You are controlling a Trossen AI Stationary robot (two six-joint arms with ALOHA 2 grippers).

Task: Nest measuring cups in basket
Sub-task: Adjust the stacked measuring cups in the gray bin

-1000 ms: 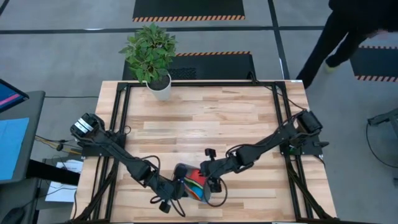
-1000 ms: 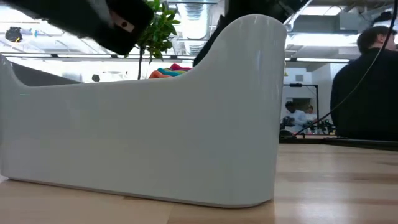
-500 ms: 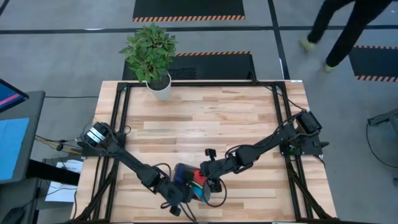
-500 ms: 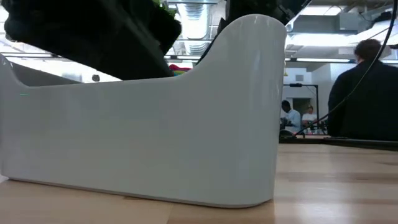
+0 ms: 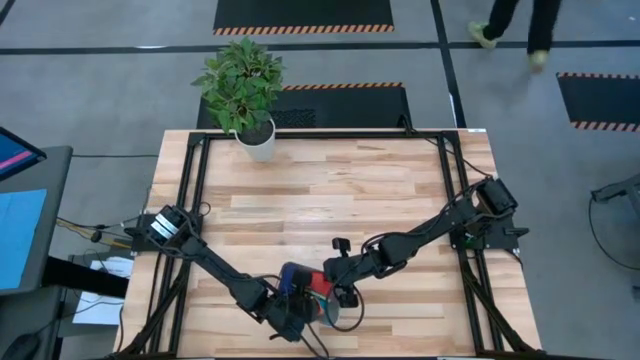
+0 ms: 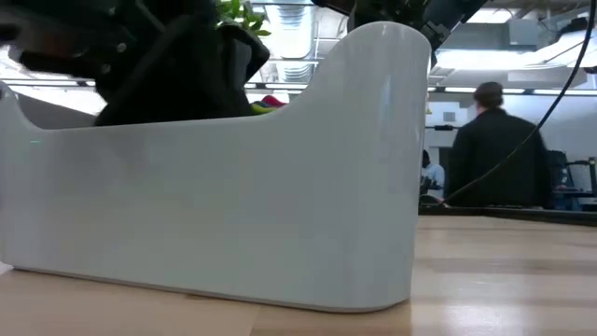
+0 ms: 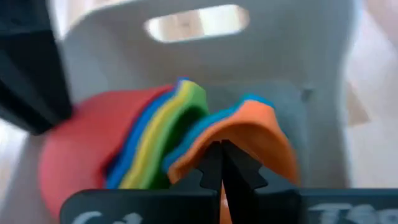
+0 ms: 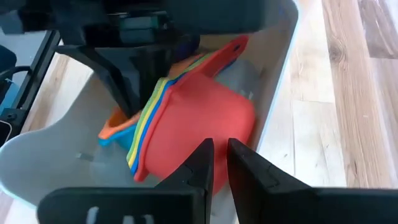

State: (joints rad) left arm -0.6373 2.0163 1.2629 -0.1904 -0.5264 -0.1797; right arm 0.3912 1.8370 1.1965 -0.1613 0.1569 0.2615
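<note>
At near edge of table (image 5: 340, 190), basket (image 8: 283, 81) holds measuring cups (image 8: 199, 118) nested on their side, red outermost, orange at stack's end. Left claw (image 7: 222, 171) inside basket, fingers pinched nearly together at orange cup (image 7: 249, 134); whether it grips rim, cannot tell. Right claw (image 8: 220, 163) just above red cup (image 8: 208, 115), narrow gap, holding nothing. Risk, as judged: both claws crowd one small bin, so collision or nudged stack could spill cups or tip basket. No readable labels or writing.
</note>
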